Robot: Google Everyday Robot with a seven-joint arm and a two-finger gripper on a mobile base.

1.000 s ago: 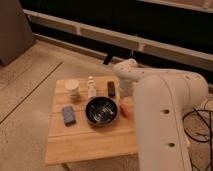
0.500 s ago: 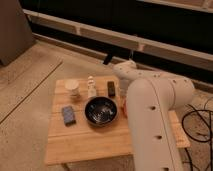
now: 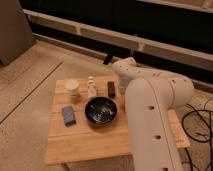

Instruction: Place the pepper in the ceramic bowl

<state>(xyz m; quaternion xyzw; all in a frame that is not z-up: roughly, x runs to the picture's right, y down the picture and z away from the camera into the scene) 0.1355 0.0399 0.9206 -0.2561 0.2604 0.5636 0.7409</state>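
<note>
A speckled floor (image 3: 25, 85) fills the left, with a brown panel (image 3: 10, 30) standing at the frame's 10 o'clock corner. A small wooden table (image 3: 85, 145) of pale slats sits mid-frame. Take the ceramic bowl (image 3: 101, 111) as the clock's centre. A cream cup (image 3: 72, 89) stands upright at 10 o'clock, near the table's far left corner. A blue-grey pad (image 3: 68, 115) lies flat at 9 o'clock, just beside the bowl but apart from it. A small white bottle (image 3: 91, 87) stands upright at 11 o'clock, between the cup and a dark rectangular block (image 3: 111, 89), which lies at 1 o'clock with its long side running away from the camera. The bowl itself, round and glossy black, sits upright near the table's middle, and its inside shows only pale streaks. At 3 o'clock of the bowl the robot's thick white arm (image 3: 150, 110) rises out of the lower right of the frame, crosses over the table's right side and bends at a rounded joint (image 3: 125, 69) beyond the block. The gripper is out of sight under that arm, over the table's right part; its fingers are pressed together, and what lies between them cannot be told. The pepper is hidden too, since the arm covers the tabletop to the right of the bowl and block. Black cables (image 3: 197, 122) loop on the floor at the far right
</note>
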